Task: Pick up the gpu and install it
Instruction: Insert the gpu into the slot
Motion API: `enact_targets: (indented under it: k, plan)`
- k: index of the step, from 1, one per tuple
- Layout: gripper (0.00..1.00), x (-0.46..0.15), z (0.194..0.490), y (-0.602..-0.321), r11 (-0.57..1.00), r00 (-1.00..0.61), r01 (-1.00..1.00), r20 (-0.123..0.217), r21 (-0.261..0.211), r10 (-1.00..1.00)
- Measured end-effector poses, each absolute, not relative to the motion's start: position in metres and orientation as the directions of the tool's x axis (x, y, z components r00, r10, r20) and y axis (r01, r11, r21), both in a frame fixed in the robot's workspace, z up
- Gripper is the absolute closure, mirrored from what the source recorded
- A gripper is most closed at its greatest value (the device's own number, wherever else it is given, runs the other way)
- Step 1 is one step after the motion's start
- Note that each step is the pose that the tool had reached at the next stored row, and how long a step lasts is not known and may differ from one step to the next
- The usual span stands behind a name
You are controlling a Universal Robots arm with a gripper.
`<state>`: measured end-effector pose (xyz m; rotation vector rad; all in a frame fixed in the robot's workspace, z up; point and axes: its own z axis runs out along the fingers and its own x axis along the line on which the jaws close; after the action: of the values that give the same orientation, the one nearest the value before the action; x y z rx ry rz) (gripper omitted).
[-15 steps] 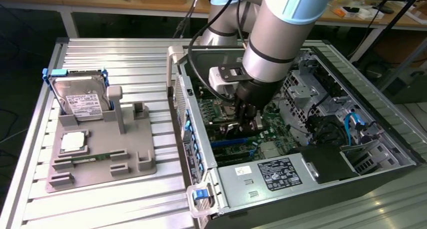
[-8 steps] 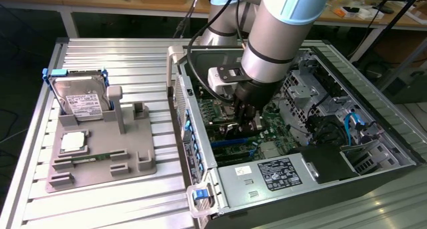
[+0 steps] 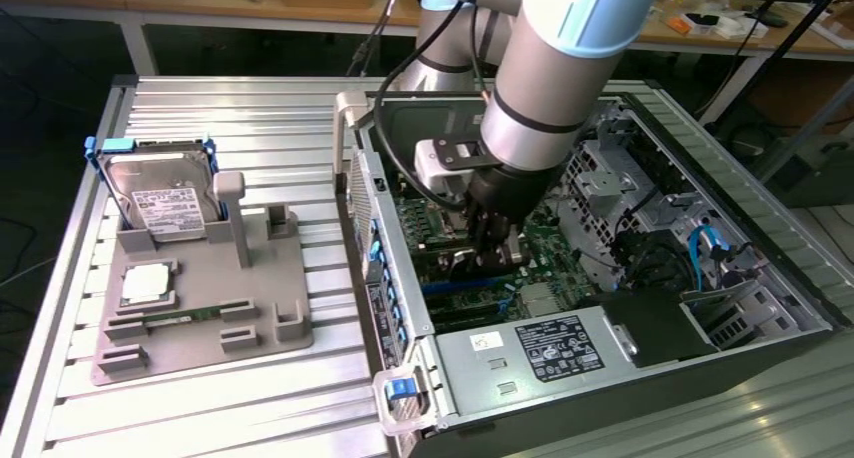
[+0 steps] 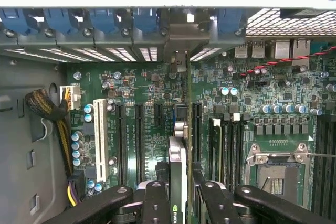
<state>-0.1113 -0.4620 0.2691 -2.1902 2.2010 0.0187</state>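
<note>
The tool (image 3: 483, 250) is positioned inside the open computer case (image 3: 747, 193), low over the motherboard (image 3: 547, 240), and is seen closed on the gpu (image 4: 178, 182), which is held edge-on between the two black fingers (image 4: 157, 203). In the wrist view the card is presented as a thin upright strip with a silvery upper part, gripped on both faces, and it is aligned along the row of long expansion slots (image 4: 139, 135) of the green board; whether its edge is already seated in a slot cannot be told. The blue retaining clips (image 4: 105, 20) of the rear bracket bay are seen beyond the card's far end. In the exterior view, the grey fixture tray (image 3: 200, 323) lies on the ribbed metal surface (image 3: 200, 418) at about nine o'clock from the case, well apart from the tool. On that tray the hard drive (image 3: 163, 200) is stood upright in its holder at the tray's far end, and a square processor chip (image 3: 147, 283) is laid flat nearer its middle.
</note>
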Motion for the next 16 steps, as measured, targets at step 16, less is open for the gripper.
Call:
enact_targets:
  k: [16]
  plan:
    - [0.73,-0.1113,0.2653,-0.4620,0.005,-0.005,-1.000,-0.036,-0.019,-0.999]
